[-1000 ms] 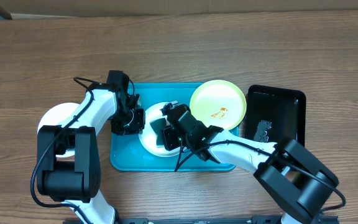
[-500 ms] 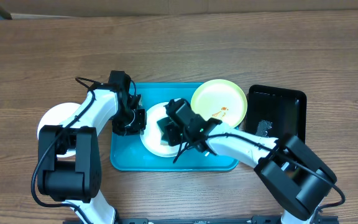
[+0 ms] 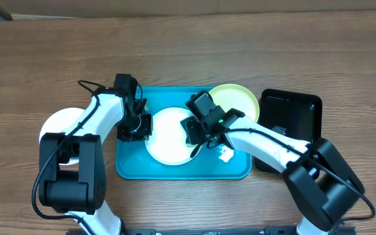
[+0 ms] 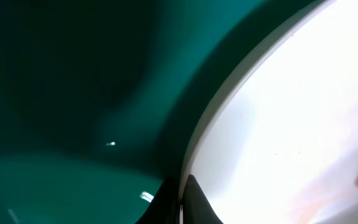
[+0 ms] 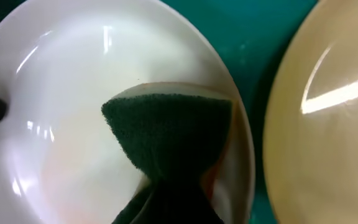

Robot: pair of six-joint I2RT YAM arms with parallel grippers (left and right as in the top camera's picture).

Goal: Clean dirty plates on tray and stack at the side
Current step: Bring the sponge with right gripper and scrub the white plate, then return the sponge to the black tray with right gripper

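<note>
Left gripper (image 3: 136,128): closed tight, pinching the left rim of the white plate (image 3: 165,138).
Right gripper (image 5: 174,208): clamped on a dark green sponge (image 5: 166,134), set against the right side of that same plate.
White plate: lying flat in the middle of the blue tray (image 3: 130,168).
Yellow-green plate (image 3: 241,99): at the tray's far right corner, just beside the white one, partly hidden by the right arm.
Second white plate (image 3: 52,125): on the wooden table (image 3: 188,52) left of the tray, under the left arm.
Black tray (image 3: 300,112): close against the blue tray's right side.
</note>
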